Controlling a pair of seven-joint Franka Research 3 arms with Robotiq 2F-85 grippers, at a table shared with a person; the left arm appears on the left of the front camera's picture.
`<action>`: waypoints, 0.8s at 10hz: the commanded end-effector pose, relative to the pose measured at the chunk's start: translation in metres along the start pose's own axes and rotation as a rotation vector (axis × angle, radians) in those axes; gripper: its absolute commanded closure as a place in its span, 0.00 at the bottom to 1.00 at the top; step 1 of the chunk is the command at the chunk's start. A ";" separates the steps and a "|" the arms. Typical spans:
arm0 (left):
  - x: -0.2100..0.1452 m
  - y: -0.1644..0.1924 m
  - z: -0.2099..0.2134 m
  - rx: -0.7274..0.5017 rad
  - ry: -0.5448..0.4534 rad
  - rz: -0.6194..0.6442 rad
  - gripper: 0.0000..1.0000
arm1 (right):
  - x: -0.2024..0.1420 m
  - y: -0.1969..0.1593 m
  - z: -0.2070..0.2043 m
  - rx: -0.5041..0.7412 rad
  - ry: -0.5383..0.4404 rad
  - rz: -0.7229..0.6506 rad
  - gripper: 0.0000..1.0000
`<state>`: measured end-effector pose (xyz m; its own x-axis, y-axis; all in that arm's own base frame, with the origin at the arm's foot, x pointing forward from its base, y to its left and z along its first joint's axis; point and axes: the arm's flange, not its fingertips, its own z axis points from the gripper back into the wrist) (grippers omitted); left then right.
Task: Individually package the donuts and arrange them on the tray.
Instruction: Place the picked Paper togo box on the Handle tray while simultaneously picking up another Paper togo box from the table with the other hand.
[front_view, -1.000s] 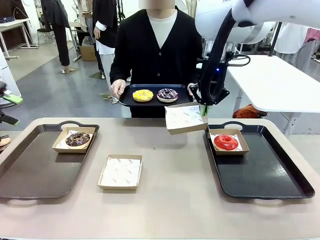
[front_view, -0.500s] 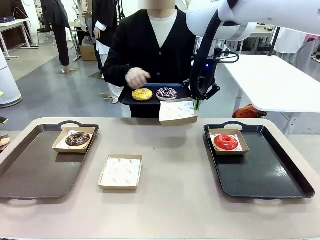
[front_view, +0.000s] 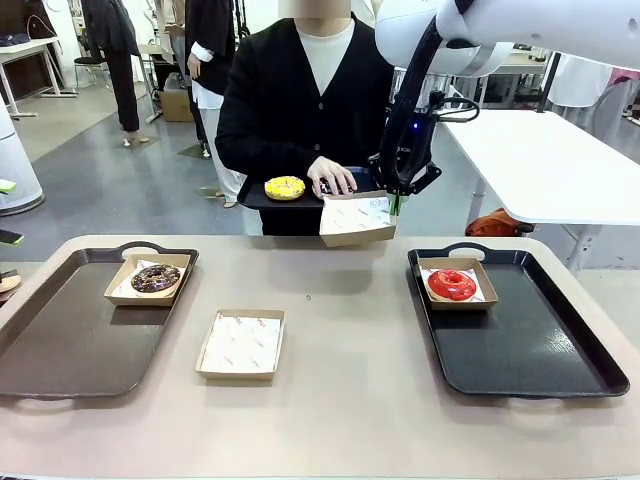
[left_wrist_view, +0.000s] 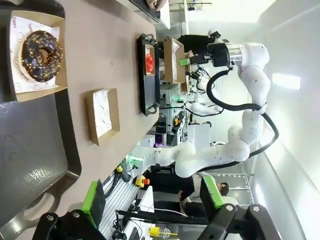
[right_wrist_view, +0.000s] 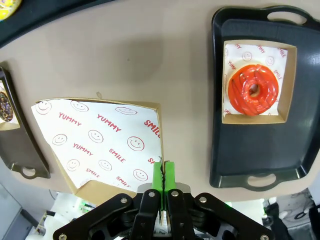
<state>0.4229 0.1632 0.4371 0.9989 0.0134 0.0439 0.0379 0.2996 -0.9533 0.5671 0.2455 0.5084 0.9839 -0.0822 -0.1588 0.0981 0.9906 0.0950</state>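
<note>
Two donuts are already packaged. At 9 o'clock on the desk (front_view: 350, 420), the chocolate donut (front_view: 156, 278) sits in its lined box at the far end of the left tray (front_view: 60, 330). At 3 o'clock, the red donut (front_view: 452, 285) lies boxed at the far end of the right tray (front_view: 540, 350).

The yellow donut (front_view: 285, 188) is not yet boxed. It rests on a small black tray (front_view: 252, 201) that the person holds at 12 o'clock, beyond the desk's far edge. The person's hand (front_view: 333, 178) lies on that tray just beside it, at its 3 o'clock; whatever is beneath the palm is hidden.

The robot's right hand (right_wrist_view: 163, 167) has its green pads pressed together on the rim of an empty lined box (front_view: 357, 218), held in the air and tilted toward the person's tray — probably offered for filling. The robot's left hand (left_wrist_view: 152, 197) is held up at the 9 o'clock side with its pads spread wide, gripping nothing.

A second empty box (front_view: 241, 343) waits on the desk around 7 o'clock of centre. So roughly half remains — filling these two boxes and setting them on the trays.
</note>
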 end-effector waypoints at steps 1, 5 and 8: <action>-0.001 0.007 0.012 0.019 -0.035 0.041 0.00 | -0.002 0.002 0.000 0.000 -0.001 0.004 1.00; 0.000 0.000 0.000 0.000 0.000 0.000 0.00 | -0.002 0.002 0.000 0.000 -0.001 0.004 1.00; 0.000 0.000 0.000 0.000 0.000 0.000 0.00 | -0.002 0.002 0.000 0.000 -0.001 0.004 1.00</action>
<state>0.4251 0.1630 0.4332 0.9993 0.0157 0.0347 0.0283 0.3036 -0.9524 0.5659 0.2482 0.5084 0.9843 -0.0775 -0.1588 0.0934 0.9911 0.0953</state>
